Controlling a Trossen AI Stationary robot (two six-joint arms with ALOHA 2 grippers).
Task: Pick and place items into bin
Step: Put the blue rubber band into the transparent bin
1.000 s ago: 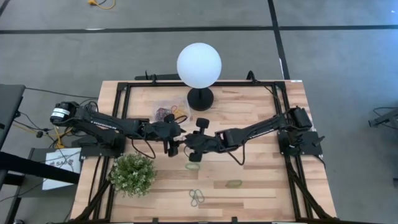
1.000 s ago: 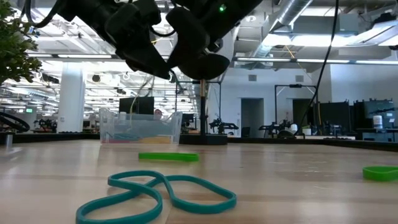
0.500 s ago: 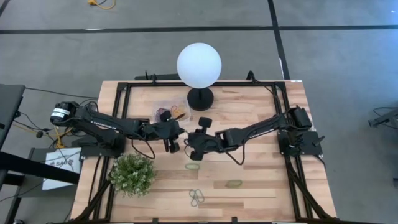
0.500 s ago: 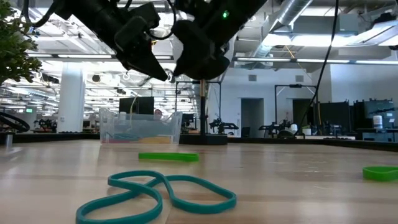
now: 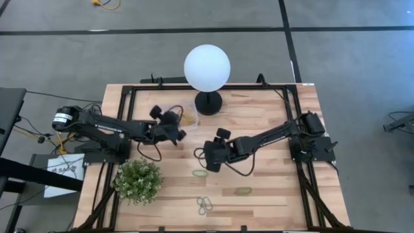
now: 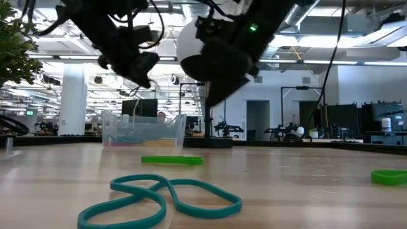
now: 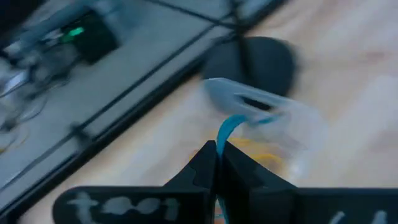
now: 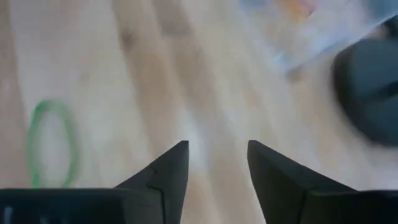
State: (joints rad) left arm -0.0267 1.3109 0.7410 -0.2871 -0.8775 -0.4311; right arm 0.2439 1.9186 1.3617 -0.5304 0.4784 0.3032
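Observation:
My left gripper hangs above the table beside the bin, shut on a blue rubber band. The bin is a clear tub with orange and yellow bands inside. It stands next to the lamp's black base. My right gripper is open with nothing between its fingers. It hovers just beyond a green band lying flat on the wood. Another green band and linked grey-blue bands lie nearer the front edge. My left gripper pinches the blue band between its two shut fingers. A short curved stretch of the band sticks out past the fingertips. The band is lifted clear of the table, close to the bin's near wall.
A white globe lamp stands at the table's far middle. A green leafy plant sits at the near left. In the low view the grey-blue bands lie closest, with green bands behind them and the bin beyond.
The two grippers met at the table's middle. My left gripper shut on the blue band and my right gripper opened and let it go. The left gripper then went toward the far edge and the bin with the band. The right gripper drew back toward the near right.

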